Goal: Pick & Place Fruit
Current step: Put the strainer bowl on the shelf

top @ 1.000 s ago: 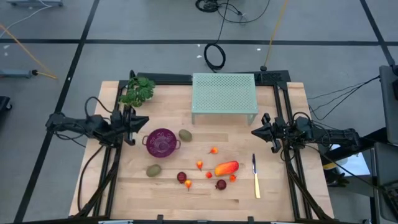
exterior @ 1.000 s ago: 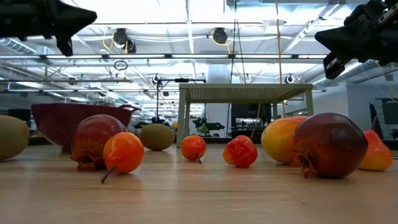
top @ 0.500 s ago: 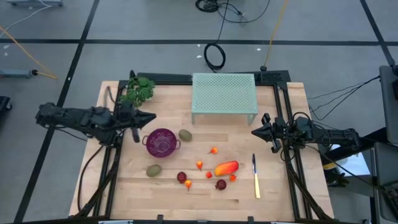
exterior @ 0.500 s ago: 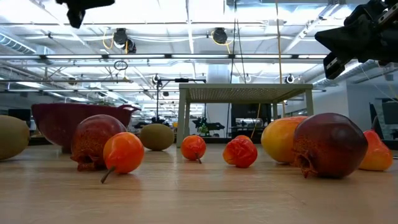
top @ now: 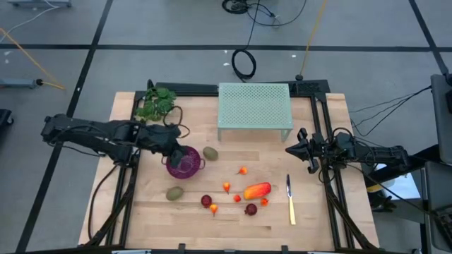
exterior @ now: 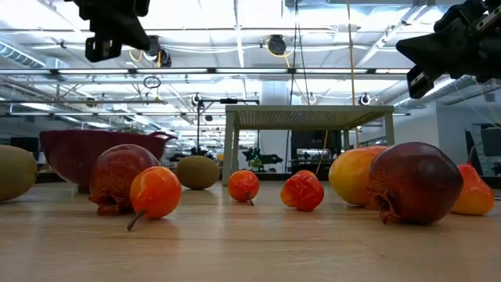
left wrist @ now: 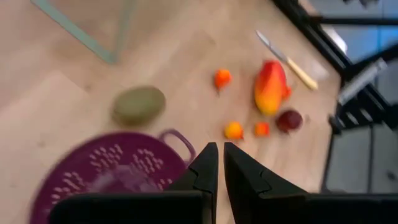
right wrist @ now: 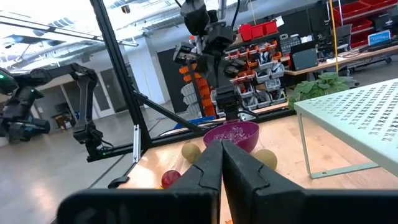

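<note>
With my left gripper (left wrist: 216,163) closed and empty above the purple colander (left wrist: 93,180), every fruit (left wrist: 270,86) lay ahead on the table (top: 282,152), unpicked; my right gripper (top: 289,149) waited closed.

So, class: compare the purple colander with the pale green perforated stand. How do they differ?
The purple colander is round, bowl-shaped and sits low; the pale green stand is rectangular, flat-topped and raised on legs. The colander lies under the left hand; the stand has no hand over it. Both are perforated and rest on the wooden table.

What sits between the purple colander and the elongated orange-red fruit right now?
In the high view, a tiny orange-red fruit lies between the purple colander and the elongated orange-red fruit; otherwise bare wood.
</note>
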{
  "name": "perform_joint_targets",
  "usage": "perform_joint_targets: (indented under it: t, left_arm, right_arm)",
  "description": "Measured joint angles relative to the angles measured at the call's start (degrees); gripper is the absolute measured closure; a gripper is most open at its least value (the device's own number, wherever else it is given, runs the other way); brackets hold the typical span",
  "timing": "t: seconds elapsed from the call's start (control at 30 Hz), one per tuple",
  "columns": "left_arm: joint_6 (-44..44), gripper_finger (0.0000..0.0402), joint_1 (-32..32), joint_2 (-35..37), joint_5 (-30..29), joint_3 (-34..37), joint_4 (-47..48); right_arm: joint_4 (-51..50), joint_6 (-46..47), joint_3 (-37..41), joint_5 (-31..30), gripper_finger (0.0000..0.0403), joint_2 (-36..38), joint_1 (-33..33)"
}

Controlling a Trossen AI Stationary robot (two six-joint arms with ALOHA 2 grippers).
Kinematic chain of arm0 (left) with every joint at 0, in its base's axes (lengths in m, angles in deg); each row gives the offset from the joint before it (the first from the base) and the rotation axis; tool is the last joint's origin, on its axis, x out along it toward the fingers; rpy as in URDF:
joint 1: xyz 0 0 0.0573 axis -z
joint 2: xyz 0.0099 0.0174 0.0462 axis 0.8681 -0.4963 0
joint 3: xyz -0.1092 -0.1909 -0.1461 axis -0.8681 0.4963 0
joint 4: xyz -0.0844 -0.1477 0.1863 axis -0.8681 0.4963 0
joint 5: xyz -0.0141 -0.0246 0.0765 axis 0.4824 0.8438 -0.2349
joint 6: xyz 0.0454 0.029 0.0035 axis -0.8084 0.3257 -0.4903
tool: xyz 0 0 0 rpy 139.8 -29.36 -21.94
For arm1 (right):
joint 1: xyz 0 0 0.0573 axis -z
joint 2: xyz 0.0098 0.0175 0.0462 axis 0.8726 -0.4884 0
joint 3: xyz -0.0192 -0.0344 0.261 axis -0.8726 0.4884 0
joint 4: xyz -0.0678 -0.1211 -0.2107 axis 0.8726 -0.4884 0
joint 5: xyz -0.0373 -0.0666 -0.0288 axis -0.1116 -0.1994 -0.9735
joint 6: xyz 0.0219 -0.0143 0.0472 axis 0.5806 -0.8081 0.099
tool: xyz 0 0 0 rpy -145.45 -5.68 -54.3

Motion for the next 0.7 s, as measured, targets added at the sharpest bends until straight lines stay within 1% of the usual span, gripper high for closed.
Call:
perform_joint_targets:
  t: [0.07,0.3,0.63,0.7]
  left_arm:
    - [-1.35,0.0376,-0.21,-0.50,2.06,-0.02,0.00]
    - [-4.48,0.0376,-0.18,-0.77,2.50,-0.04,-0.91]
    - [-3.99,0.0376,-0.18,-0.79,1.79,-0.04,-0.43]
    - [-3.11,0.0376,-0.18,-0.79,0.46,-0.04,-0.39]
  right_arm:
    - [0.00,0.00,0.01,0.00,0.0399,0.00,0.00]
    - [-0.02,-0.02,0.00,0.00,0.0399,0.00,0.00]
    - [-0.02,-0.02,0.00,0.02,0.0399,0.01,0.00]
    - [-0.02,-0.02,0.02,0.02,0.0399,0.00,0.00]
